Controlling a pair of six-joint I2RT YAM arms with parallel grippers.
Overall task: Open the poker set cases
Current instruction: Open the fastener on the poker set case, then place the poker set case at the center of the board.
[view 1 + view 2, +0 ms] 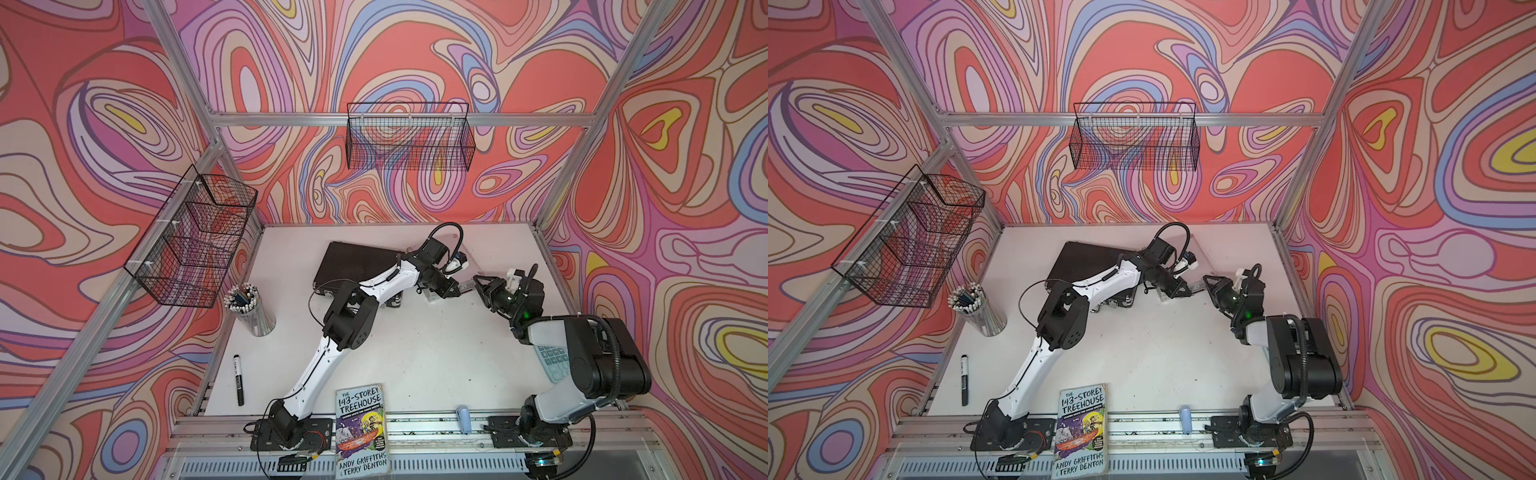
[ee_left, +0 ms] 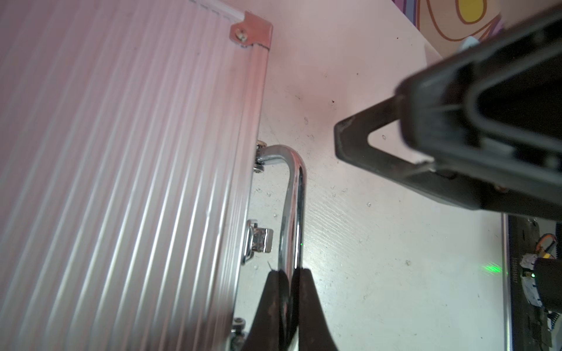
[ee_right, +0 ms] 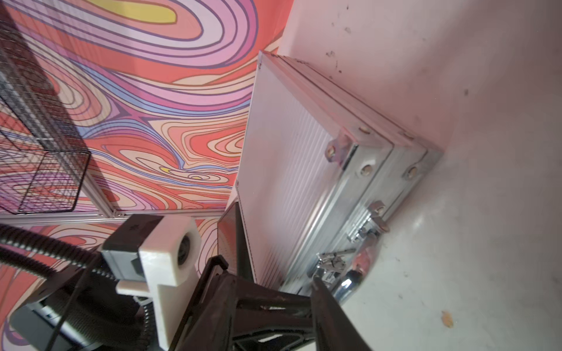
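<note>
A: Top views?
B: In both, the black case (image 1: 353, 257) lies on the desk (image 1: 436, 353), far beyond the book (image 1: 360, 428). The silver case (image 1: 466, 286) sits beyond the book too, mostly under my left arm. My right pincer (image 1: 478, 289) hangs spread, gripping nothing.
A: Left wrist?
B: My left pincer (image 2: 289, 273) pinches the silver case's chrome handle (image 2: 293, 188).
A: Right wrist?
B: The silver case, halves together.

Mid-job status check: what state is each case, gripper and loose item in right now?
Ribbed silver aluminium case: closed, lid down.
Wide black case: closed, lying flat.
Left gripper: shut on the silver case's chrome handle.
Right gripper: open, holding nothing.
Paperback book: closed, cover up.
Shiny metal pencil cup: upright, holding pencils.
Black marker pen: lying flat.
</note>
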